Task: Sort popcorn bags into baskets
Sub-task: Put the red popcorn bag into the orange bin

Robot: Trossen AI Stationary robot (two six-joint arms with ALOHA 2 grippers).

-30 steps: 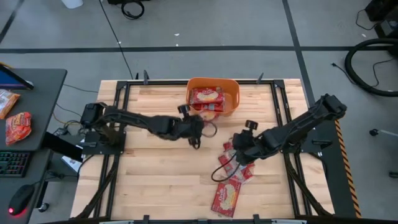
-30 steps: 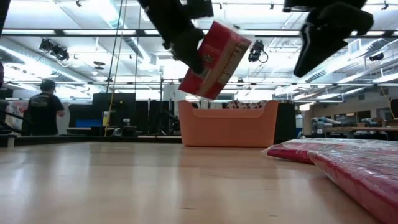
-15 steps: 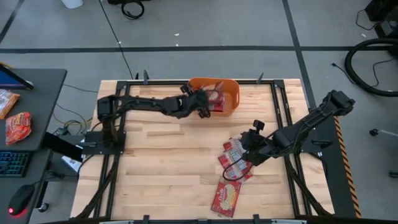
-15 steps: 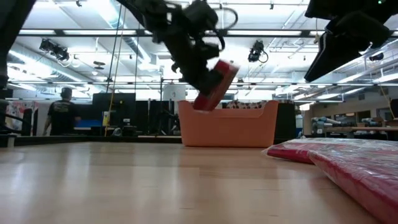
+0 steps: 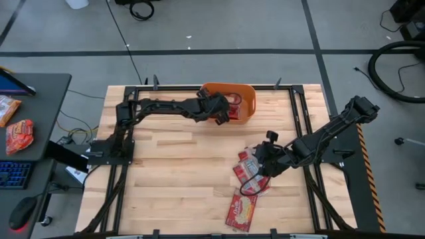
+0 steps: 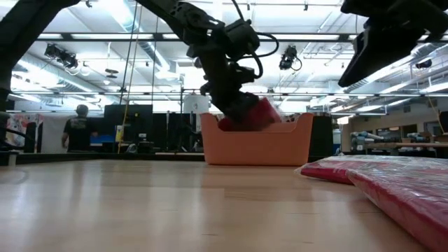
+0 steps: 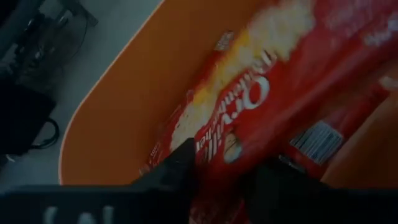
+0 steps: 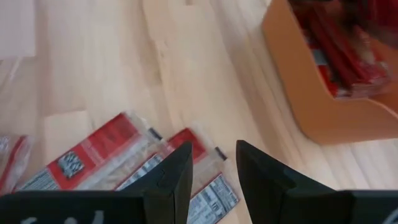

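The orange basket (image 5: 247, 93) stands at the table's far edge, with red popcorn bags lying in it (image 8: 336, 50). My left gripper (image 5: 220, 114) reaches over its left rim and is opening around a red and cream popcorn bag (image 7: 249, 93), low inside the basket (image 6: 255, 143). My right gripper (image 5: 260, 167) hovers open above a loose pile of bags (image 5: 249, 176) lying flat right of the table's centre; its fingers (image 8: 171, 168) touch nothing. One more bag (image 5: 240, 211) lies flat near the near edge. My left gripper is letting go of the popcorn bag between its two fingers (image 7: 174, 174) at one end of the packet (image 7: 227, 155). It comes slanting down from the table's left into the basket. The bag's free end points down into the basket (image 6: 262, 115), over the bags lying there.
Dark frame rails (image 5: 129, 126) run along the table's left and right sides. A desk (image 5: 26, 133) with a keyboard, a mouse and snack packets stands left of the table. A person (image 6: 77, 129) walks in the room beyond. Bare wood spans the table's left and middle (image 5: 172, 179).
My left gripper has carried the bag from the table's middle toward the far edge, over the basket's rim, and down into the basket, tipping the bag downward. My right gripper has drifted slightly toward the near edge, over the pile.
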